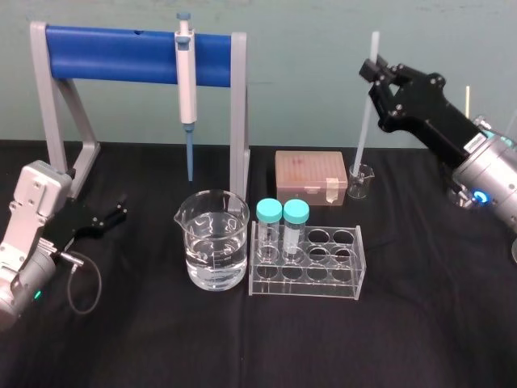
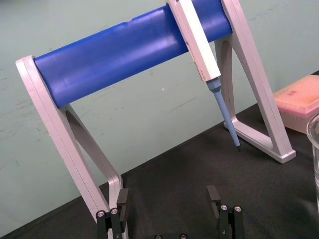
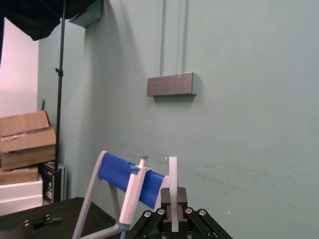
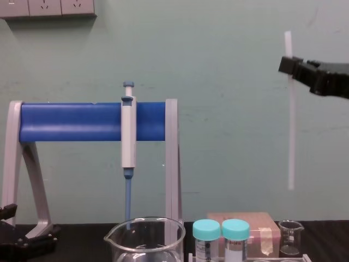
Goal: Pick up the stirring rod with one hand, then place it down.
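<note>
The right end effector (image 1: 376, 75) is clamped on the stirring rod (image 1: 363, 133) near its top, so the rod hangs almost upright, its lower end in the air above the small beaker (image 1: 361, 183), probably to lower it cleanly. The right arm reaches high and inward from the right. The left end effector (image 1: 111, 217) rests open on the tabletop (image 1: 420, 323).

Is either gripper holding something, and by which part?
The right gripper holds the stirring rod near its upper end; the rod hangs upright. The left gripper is open and empty.
</note>
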### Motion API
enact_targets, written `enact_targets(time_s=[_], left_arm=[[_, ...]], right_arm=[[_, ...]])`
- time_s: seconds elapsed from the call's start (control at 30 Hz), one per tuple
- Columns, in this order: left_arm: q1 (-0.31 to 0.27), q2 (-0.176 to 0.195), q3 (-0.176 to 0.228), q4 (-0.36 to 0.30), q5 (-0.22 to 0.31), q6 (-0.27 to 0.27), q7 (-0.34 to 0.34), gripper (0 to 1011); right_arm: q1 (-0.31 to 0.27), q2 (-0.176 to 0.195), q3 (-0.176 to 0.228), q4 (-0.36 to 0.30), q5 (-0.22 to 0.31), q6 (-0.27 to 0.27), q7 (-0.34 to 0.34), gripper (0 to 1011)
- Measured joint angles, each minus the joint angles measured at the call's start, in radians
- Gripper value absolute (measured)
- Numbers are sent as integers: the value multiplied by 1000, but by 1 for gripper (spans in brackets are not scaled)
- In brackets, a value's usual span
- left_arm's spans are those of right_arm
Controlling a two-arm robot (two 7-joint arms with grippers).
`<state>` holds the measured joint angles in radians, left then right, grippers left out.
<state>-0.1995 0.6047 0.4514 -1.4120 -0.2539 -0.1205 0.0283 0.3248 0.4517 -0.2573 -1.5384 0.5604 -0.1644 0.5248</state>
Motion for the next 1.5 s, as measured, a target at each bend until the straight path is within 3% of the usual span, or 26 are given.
enact_targets(time_s=[0.53,1.5], left_arm=[[0,0,0,0,0,0,0,1000],[0,0,0,0,0,0,0,1000]], right_arm=[[-19,1,29,-31,-17,27,-60,66],[-14,-8,21,-22,-25,42,-51,66]])
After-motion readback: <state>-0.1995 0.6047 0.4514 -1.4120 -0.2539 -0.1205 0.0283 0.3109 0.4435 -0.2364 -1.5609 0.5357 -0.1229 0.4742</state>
